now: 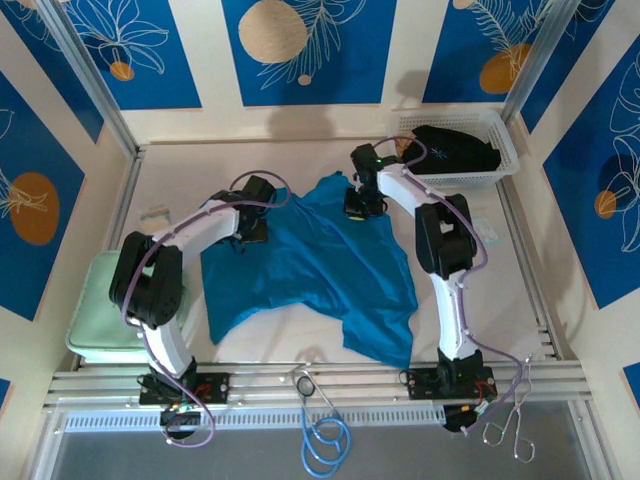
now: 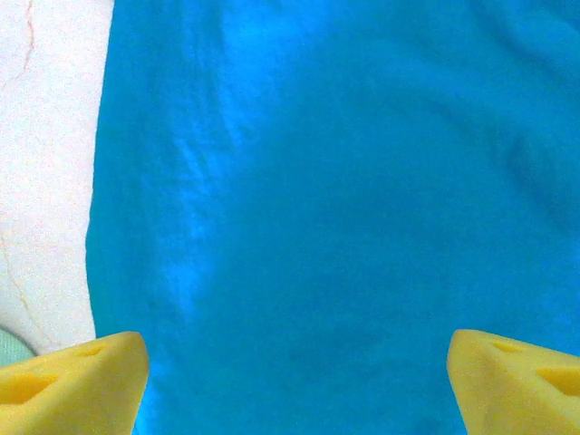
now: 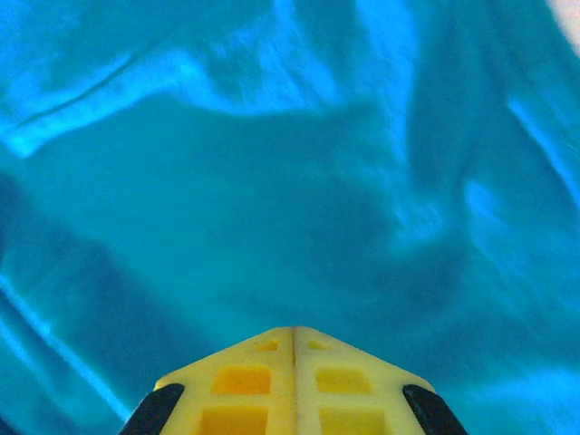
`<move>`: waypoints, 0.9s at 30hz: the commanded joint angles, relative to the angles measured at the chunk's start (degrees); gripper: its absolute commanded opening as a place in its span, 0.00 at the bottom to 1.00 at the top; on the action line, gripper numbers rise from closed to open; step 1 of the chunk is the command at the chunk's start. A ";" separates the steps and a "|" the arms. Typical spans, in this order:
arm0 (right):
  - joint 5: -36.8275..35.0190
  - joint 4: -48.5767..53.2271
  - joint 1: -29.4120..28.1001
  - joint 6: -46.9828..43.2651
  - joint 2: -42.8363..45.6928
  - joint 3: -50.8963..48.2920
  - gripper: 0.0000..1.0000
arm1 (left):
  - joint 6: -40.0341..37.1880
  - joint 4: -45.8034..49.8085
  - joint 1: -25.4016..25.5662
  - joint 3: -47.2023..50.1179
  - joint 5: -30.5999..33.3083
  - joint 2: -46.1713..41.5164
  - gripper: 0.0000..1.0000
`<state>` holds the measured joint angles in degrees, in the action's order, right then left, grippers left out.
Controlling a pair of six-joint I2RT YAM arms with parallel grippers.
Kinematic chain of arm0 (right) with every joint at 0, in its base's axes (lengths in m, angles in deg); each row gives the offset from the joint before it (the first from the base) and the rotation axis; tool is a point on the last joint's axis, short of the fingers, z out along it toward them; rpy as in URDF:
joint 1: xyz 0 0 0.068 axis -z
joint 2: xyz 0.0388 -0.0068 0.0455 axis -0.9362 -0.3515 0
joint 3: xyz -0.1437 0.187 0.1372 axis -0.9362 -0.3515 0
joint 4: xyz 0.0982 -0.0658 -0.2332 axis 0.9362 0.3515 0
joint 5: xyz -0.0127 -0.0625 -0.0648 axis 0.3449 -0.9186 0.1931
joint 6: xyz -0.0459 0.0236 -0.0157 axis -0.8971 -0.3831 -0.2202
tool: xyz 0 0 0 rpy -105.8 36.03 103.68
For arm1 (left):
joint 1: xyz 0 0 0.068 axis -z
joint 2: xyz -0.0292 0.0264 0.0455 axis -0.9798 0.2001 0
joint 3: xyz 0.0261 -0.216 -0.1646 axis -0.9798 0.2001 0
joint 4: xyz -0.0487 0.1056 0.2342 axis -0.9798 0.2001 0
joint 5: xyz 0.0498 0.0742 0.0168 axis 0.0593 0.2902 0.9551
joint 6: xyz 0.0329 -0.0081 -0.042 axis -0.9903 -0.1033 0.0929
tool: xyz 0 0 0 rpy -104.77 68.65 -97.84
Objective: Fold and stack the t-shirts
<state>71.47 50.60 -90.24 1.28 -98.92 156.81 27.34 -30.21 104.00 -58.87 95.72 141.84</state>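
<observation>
The teal-blue t-shirt [image 1: 310,265] lies spread and rumpled across the middle of the table. My left gripper [image 1: 250,228] hovers over its left edge, open, with its yellow fingers [image 2: 82,381] wide apart above the cloth [image 2: 344,181] and nothing between them. My right gripper [image 1: 360,208] is at the shirt's far edge, shut, its tips [image 3: 293,331] pressed together into the teal cloth [image 3: 272,181] and pinching a fold. The black t-shirt [image 1: 455,150] lies bunched in the white basket [image 1: 508,150] at the back right.
A pale green pad [image 1: 100,315] lies at the near left beside the left arm's base. Bare white table [image 2: 45,181] shows left of the shirt. Metal tongs [image 1: 510,425] and a blue cable loop [image 1: 325,440] lie on the front rail.
</observation>
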 commanded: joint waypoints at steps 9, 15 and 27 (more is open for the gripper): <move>-0.01 9.81 1.92 2.86 -12.94 15.32 0.00 | -2.09 5.29 -3.86 -23.69 -5.35 25.14 0.71; -0.34 14.49 4.55 1.96 -20.27 27.83 0.00 | -6.18 12.86 -5.27 -41.41 -6.80 36.57 0.72; -1.28 15.06 3.76 -5.77 -14.92 33.91 0.00 | -10.72 16.66 -5.54 -45.25 -4.89 26.85 0.93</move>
<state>71.21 64.64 -84.93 -1.48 -121.01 194.67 18.11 -16.81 98.44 -106.30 90.17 177.51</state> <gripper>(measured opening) 0.062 0.923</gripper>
